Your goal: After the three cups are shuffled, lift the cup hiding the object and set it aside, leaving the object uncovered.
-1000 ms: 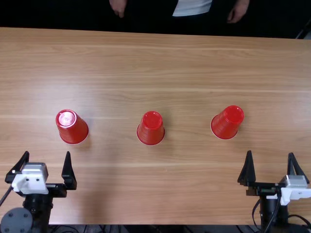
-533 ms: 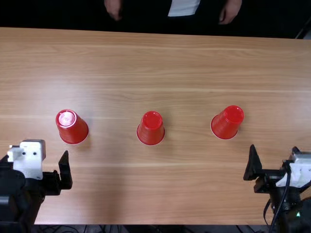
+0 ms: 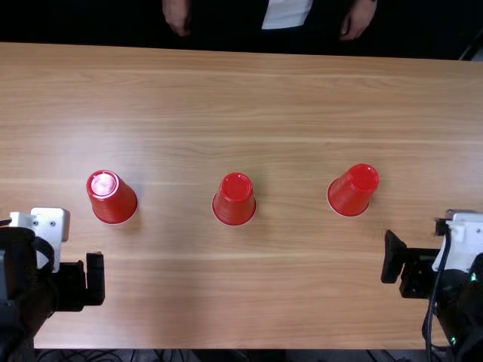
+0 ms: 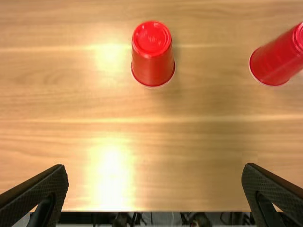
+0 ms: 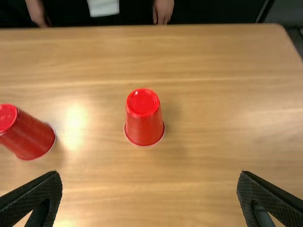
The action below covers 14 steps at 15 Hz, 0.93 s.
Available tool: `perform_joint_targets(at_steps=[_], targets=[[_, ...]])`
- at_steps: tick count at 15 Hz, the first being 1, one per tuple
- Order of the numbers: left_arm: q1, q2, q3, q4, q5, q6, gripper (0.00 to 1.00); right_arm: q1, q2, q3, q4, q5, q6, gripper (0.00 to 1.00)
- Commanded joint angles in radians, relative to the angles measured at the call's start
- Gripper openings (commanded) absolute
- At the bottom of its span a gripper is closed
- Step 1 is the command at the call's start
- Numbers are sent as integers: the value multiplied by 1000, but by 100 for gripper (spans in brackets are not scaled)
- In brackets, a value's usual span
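Three red cups stand upside down in a row across the table: the left cup, the middle cup and the right cup. My left gripper hangs open near the table's front edge, a short way in front of the left cup; its fingers are spread wide with nothing between them. My right gripper is open too, in front and to the right of the right cup, holding nothing. The middle cup leans into both wrist views' sides. No object shows outside the cups.
The table's front edge lies just below the left gripper. Its far edge runs well behind the cups, and its right end is beyond the right cup. About a cup's width or more of wood separates neighbouring cups.
Both grippers have tilted, so the wrists now cover part of their fingers. The three cups have stayed where they were.
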Motion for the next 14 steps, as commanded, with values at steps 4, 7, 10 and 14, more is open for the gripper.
perform_joint_targets(at_steps=[4, 7, 10, 14], targets=[[4, 69, 53, -71, 0, -1, 100, 75, 127, 114, -167, -18, 3, 100], [4, 74, 48, -67, 8, -3, 100, 102, 164, 116, -168, -18, 5, 100], [2, 82, 47, -67, 11, -3, 100, 159, 242, 195, -159, -31, 9, 100], [-1, 105, 45, -56, 13, -3, 100, 245, 369, 241, -133, -70, 16, 100]])
